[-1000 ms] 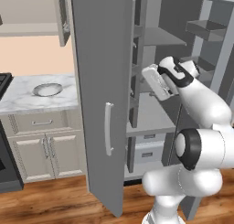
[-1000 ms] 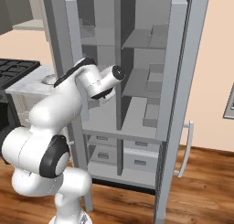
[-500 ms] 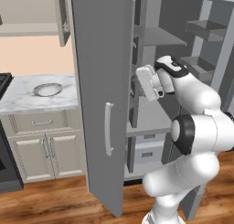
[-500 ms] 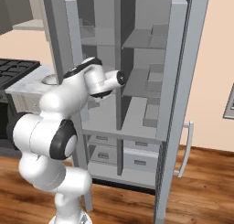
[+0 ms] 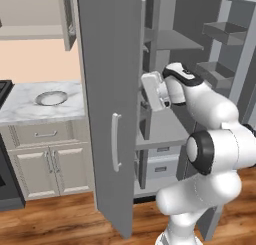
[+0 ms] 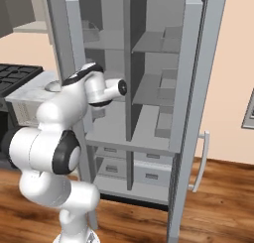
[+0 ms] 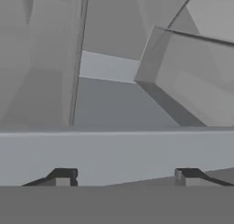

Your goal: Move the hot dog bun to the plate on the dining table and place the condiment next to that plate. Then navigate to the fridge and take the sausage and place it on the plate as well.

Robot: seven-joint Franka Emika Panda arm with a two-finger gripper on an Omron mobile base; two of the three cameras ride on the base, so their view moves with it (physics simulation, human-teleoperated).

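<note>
Position: we stand parked square before the fridge [image 6: 149, 113], the left door only partly open and still being pushed wider so the arm can reach the shelves without the base moving.
Left door: the fridge door [image 5: 110, 109] hangs open between us and the counter [image 5: 30, 106]; its handle [image 5: 115, 141] faces out toward the room.
Tool: the tool [image 7: 123, 176] is held at mid-shelf height and aimed at the inner side of the left door. In the hand view we see its fingertips [image 7: 61, 176] well apart with nothing between them, so it is spread and empty.
Wrist: the hand sits just inside the door line in the left base view, level with a shelf [image 5: 165, 134], which we judge to be a push opening the left door further and not a grasp.
Ahead of tool: the pale raised edge [image 7: 114, 152] of the left door's inner side crosses the hand view close in front; beyond it a grey bin or box [image 7: 192, 77] sits up and to the right.
Sausage: we cannot pick it out on any shelf; the interior renders in flat grey and the sausage may be hidden behind the door edge or the bin.
Stage: fridge leg of the task, we judge; sausage not yet in the tool.
Counter: a bowl [image 5: 51, 97] rests on the marble top, no part of this step.
Next move: likely pushing the left door further open.
</note>
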